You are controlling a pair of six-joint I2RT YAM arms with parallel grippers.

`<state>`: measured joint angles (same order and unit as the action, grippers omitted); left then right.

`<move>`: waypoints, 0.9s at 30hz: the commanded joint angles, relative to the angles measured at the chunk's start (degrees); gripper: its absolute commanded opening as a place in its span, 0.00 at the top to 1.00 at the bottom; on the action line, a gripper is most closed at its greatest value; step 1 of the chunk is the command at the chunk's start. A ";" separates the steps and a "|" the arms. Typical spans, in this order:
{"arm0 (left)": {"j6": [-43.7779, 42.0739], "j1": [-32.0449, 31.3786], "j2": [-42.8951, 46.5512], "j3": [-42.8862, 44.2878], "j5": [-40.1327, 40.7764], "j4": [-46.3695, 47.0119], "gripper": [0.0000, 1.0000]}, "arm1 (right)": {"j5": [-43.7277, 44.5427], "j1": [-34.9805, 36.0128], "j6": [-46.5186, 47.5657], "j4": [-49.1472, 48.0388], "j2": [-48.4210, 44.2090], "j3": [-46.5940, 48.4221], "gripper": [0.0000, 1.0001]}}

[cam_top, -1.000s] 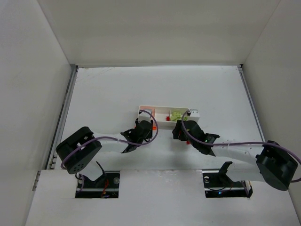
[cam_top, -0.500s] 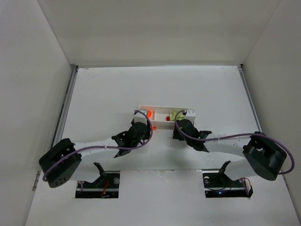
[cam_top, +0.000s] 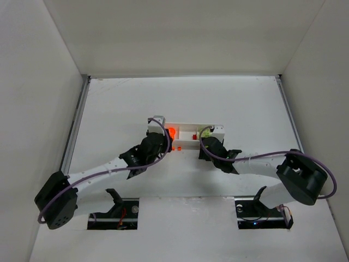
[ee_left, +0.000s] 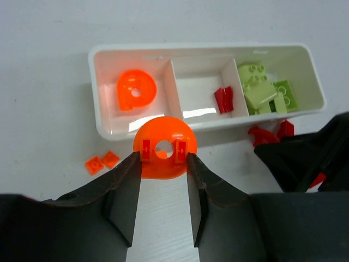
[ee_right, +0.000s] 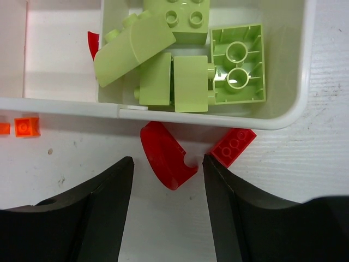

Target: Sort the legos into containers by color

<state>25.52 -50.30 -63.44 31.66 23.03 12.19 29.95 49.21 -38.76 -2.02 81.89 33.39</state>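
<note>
Legos are partly sorted on the white surface (cam_top: 120, 109). The long white tray (ee_left: 218, 126) has an orange ring (ee_left: 146, 82) in its left compartment, a red piece (ee_left: 223, 99) in the middle and pale green bricks (ee_right: 180, 60) at the right end. The left hand (ee_left: 163, 164) is closed on an orange disc (ee_left: 163, 128), pinched by its edges just short of the tray's near wall. The orange compartment lies ahead and slightly left of it, so this arm is the nearer one. The right hand (ee_right: 167, 159) is open, its fingers either side of a red curved piece (ee_right: 161, 150) lying on the surface just beside the near wall. The red compartment is ahead and to its left. A flat red brick (ee_right: 233, 146) and small orange tiles (ee_left: 102, 161) lie outside the tray.
</note>
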 commanded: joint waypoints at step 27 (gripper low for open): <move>-6.18 8.78 -24.28 14.66 -1.41 9.78 0.64 | -0.25 5.23 -2.11 -0.62 -9.01 -0.08 0.77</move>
<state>20.12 -41.15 -89.30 45.56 20.01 18.65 29.71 53.34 -40.16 -2.31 76.71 32.93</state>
